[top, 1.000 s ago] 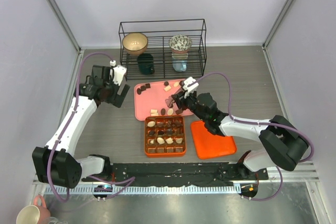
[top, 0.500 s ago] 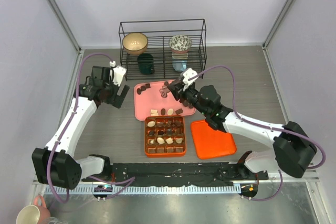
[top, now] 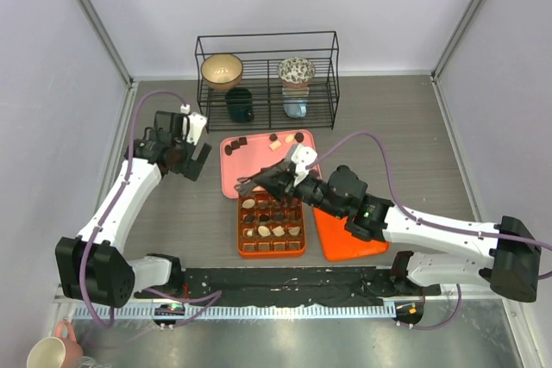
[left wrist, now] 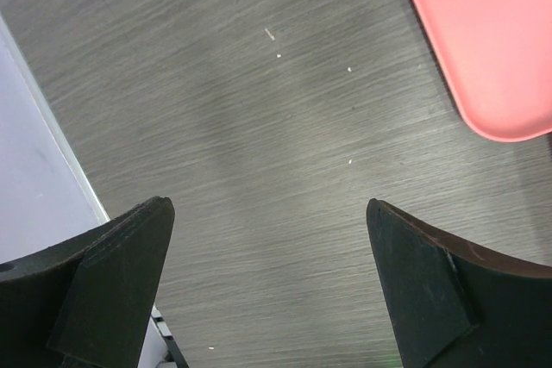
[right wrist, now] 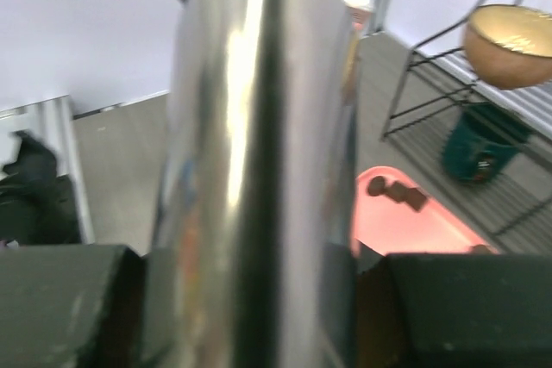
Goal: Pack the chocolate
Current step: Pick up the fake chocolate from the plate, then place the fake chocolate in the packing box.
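Note:
Several pieces of chocolate [top: 242,141] lie along the far side of the pink tray [top: 227,174], and more fill cells of the orange gridded box [top: 240,239]. My right gripper [top: 283,181] is shut on shiny metal tongs [top: 254,185] that point left over the tray's near edge and the box's far-left corner. The right wrist view is filled by the tongs [right wrist: 259,152] between the jaws of the right gripper [right wrist: 259,299], with several dark chocolate pieces [right wrist: 392,193] on the pink tray [right wrist: 405,226] behind. I cannot tell whether the tongs' tips hold a piece. My left gripper [top: 197,161] [left wrist: 267,213] hangs open over bare table left of the tray [left wrist: 483,58].
An orange lid [top: 349,234] lies right of the box, under my right arm. A black wire rack [top: 267,40] at the back holds two bowls, a teal cup [top: 239,105] and a pale blue cup. Two mugs [top: 52,346] stand off the table at the bottom left.
My right arm has swung from the tray's far right side toward the near left, carrying the tongs to the box's far-left corner. The left arm has barely moved.

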You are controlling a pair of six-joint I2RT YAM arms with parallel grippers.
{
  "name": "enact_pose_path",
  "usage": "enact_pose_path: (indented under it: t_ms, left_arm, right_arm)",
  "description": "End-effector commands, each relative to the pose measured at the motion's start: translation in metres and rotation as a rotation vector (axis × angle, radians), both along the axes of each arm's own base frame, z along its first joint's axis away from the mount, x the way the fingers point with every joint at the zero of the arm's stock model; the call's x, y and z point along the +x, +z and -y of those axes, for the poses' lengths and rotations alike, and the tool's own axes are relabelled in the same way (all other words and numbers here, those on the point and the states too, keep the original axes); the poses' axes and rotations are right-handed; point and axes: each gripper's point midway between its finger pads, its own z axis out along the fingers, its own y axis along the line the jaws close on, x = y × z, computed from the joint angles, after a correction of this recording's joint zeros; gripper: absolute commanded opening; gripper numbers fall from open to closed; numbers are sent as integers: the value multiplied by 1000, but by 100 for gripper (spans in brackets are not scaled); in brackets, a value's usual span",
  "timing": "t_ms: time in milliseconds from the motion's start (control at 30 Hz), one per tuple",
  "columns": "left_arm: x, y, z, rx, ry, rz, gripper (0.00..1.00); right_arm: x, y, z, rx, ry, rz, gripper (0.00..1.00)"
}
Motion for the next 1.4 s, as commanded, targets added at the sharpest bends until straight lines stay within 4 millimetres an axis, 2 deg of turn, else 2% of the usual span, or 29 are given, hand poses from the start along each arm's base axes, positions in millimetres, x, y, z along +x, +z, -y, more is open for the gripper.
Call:
enact_pose_path:
  t_ms: [0, 133, 467, 700, 867, 1100, 1267, 1367]
  left_arm:
    - [2, -11, -6, 7, 53, -8, 100]
    - [0, -11, -3, -10, 57, -16, 100]
    - [-9, -3, -4, -14, 55, -17, 100]
    - [-14, 1, -3, -24, 55, -13, 100]
    - [-15, 6, -4, -19, 54, -3, 100]
    - [-17, 9, -6, -14, 53, 2, 100]
    - [-17, 11, -5, -17, 53, 6, 100]
    - [-18, 10, -5, -19, 52, 3, 100]
  right_arm:
    - [-35, 10, -5, 57, 60, -34, 23]
    - [-61, -6, -14, 25, 118, -73, 23]
    - [-98, -22, -12, 1, 177, -138, 24]
    - [-100, -34, -16, -25, 169, -156, 30]
    - [-93, -44, -16, -44, 133, -150, 35]
    - [-88, -45, -15, -44, 105, -140, 44]
    - [-86, -40, -12, -26, 92, -140, 44]
    - [-82, -30, -7, -7, 66, -119, 42]
